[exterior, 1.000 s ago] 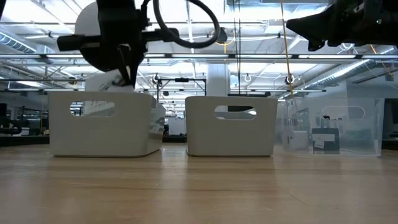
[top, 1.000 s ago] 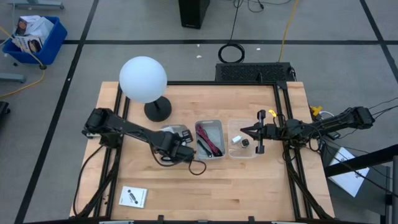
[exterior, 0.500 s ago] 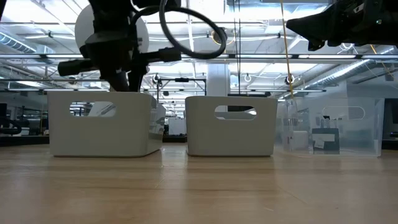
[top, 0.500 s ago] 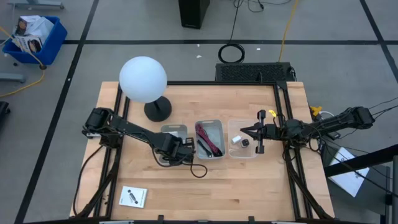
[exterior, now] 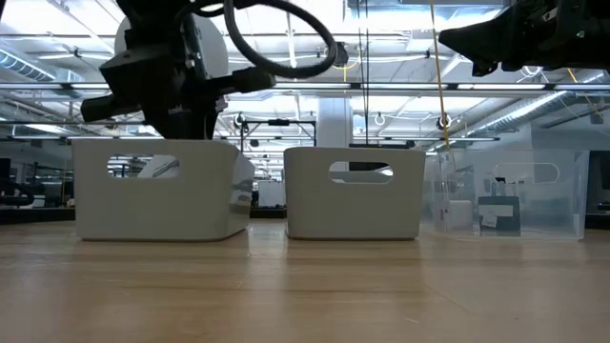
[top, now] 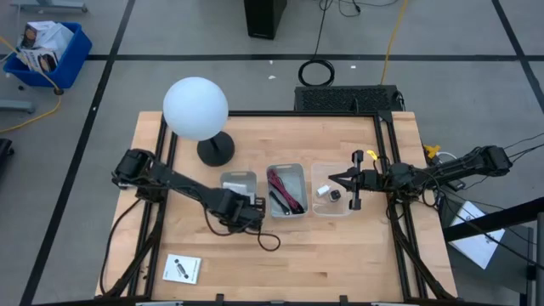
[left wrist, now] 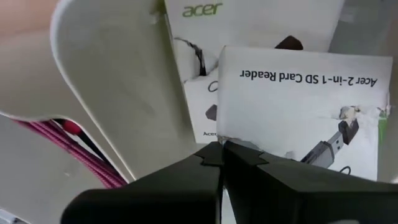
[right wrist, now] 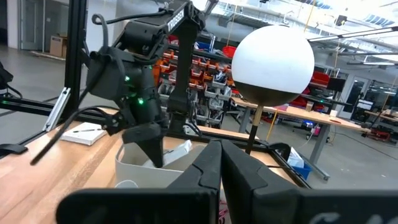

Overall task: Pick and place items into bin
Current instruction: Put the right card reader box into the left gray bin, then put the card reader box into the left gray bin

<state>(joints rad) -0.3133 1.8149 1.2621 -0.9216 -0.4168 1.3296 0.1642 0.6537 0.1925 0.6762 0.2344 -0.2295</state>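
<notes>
White packets — two (left wrist: 298, 93), perhaps more — lie in the grey bin (top: 238, 182).

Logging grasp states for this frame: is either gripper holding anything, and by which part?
Nothing is held. The left gripper is shut and empty above the packets in the bin; the right gripper is shut and empty too.

Left gripper (top: 246, 215) now lowered over left bin (top: 238, 183), fingers together; packet (left wrist: 298, 99) left inside.
</notes>
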